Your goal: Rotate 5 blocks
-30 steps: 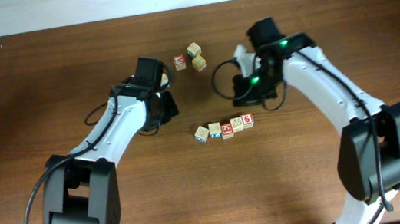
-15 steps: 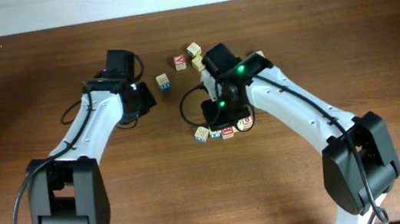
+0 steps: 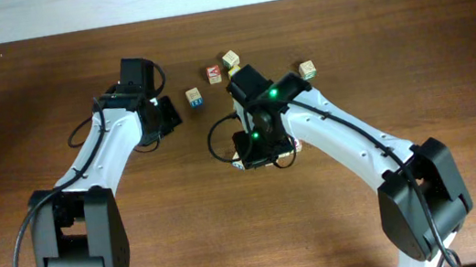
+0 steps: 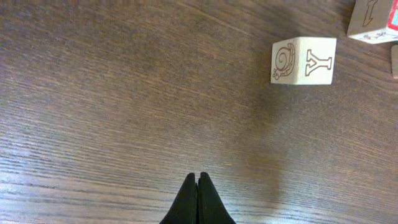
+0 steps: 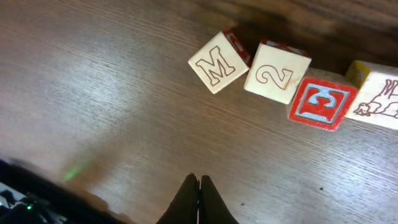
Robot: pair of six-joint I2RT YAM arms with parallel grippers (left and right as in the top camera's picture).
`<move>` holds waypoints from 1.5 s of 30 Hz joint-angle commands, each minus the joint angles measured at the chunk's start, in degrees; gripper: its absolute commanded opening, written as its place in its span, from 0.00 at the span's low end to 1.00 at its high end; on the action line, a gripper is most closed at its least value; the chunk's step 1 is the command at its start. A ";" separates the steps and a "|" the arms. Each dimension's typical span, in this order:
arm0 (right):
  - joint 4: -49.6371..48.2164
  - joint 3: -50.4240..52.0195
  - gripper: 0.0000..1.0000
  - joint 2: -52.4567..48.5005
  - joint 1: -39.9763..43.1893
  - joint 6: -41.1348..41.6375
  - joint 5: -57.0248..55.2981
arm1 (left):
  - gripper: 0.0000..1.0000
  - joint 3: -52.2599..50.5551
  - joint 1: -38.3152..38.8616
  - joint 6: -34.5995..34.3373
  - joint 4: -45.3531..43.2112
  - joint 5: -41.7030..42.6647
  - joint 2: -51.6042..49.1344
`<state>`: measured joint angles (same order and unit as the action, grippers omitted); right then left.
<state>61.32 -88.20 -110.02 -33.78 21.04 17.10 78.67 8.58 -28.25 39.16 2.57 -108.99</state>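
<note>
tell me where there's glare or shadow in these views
Right wrist: pale glare across the table, a green light spot lower left, dark shadow behind the 2 block. Left wrist: soft shadow beside the Y block. Overhead: even light, no glare.

In the right wrist view, a pale cube (image 5: 216, 64) carries an outlined "M" on its top face, and the neighbouring cube (image 5: 275, 74) carries an outlined "2". The red-faced cube (image 5: 321, 102) next along bears a white-and-blue sign that may be a letter turned on its side, but it cannot be read for certain. In the left wrist view, a lone cube (image 4: 305, 60) shows an outlined "Y" on one face, next to a face with a snail drawing.
</note>
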 commanded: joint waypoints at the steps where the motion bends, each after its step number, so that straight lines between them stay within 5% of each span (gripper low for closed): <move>1: 0.24 1.18 0.05 -0.31 -0.37 4.20 -4.50 | 0.00 1.09 -0.11 0.94 -0.35 -0.02 -0.92; 12: -6.12 8.79 0.04 -0.63 -0.33 8.44 -9.27 | 0.00 1.09 -0.11 0.94 -0.35 0.00 -0.92; 45: -8.22 7.76 0.04 -6.75 4.61 10.10 -4.24 | 0.00 1.09 -0.11 0.94 0.11 0.02 -0.92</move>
<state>53.23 -79.66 -116.75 -28.93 31.29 12.34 78.65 8.58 -28.25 39.22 2.57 -108.99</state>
